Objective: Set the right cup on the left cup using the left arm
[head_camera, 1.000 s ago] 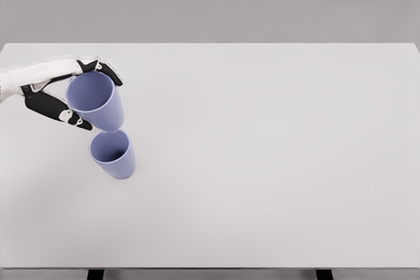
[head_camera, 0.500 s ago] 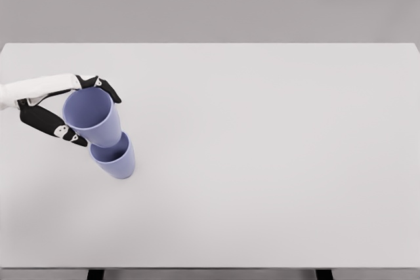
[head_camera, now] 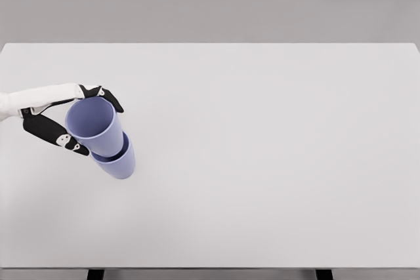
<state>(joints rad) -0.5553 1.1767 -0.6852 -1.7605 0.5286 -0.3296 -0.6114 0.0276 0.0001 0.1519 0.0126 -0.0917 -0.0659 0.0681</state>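
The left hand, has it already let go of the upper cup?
No, the left hand has its fingers around the upper cup.

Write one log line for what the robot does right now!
left hand: holding upper cup | upper cup: partly inside lower cup | table: white

A broad white table (head_camera: pixel 275 162) spans the view; at about eight o'clock from its centre, a lavender cup (head_camera: pixel 118 164) stands on it, well apart from every edge.
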